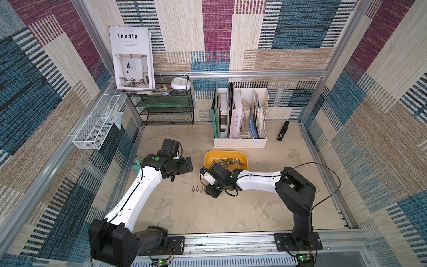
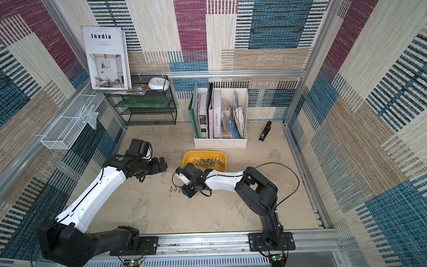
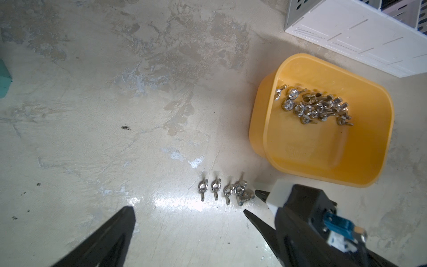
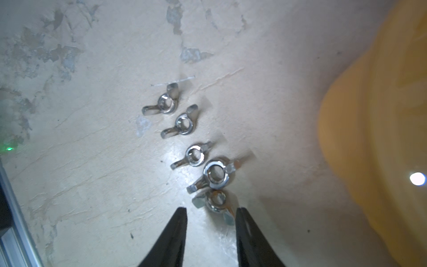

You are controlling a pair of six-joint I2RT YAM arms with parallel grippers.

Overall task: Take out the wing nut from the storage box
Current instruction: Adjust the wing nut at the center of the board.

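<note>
The box (image 1: 225, 153) (image 2: 204, 154) (image 3: 307, 152) (image 4: 381, 138) sits on the bench (image 1: 184, 215), just in front of the file holder (image 1: 240, 142) and apart from it. A heap of wing nuts (image 1: 227, 161) (image 2: 208, 161) (image 3: 316, 107) lies inside the box, tangled together on the side toward the file holder.

Five loose nuts (image 1: 197, 189) (image 2: 175, 190) (image 3: 216, 187) (image 4: 182, 123) lie on the bench outside the box. They form a short row, nearer the robot's base than the box and off its left corner. Three lie flat, hole up, each apart from the next. The other two, at the box end of the row, touch or overlap; which rests on which I cannot tell.

The right pincer (image 4: 211, 210) points down at that end of the row. Its jaws stand partly open, with a plain gap between the tips. The last nut (image 4: 216, 201) lies on the bench just ahead of the tips, one wing reaching in between them. One finger is clear of it; whether the other touches the wing I cannot tell. The pincer has hold of nothing.

The left pincer (image 1: 190, 164) (image 2: 163, 164) (image 3: 187, 210) hangs above the bench to the left of the box, near it but not touching. Its jaws are spread wide and empty.

A stapler (image 1: 282, 131) lies on the bench to the right of the file holder.
</note>
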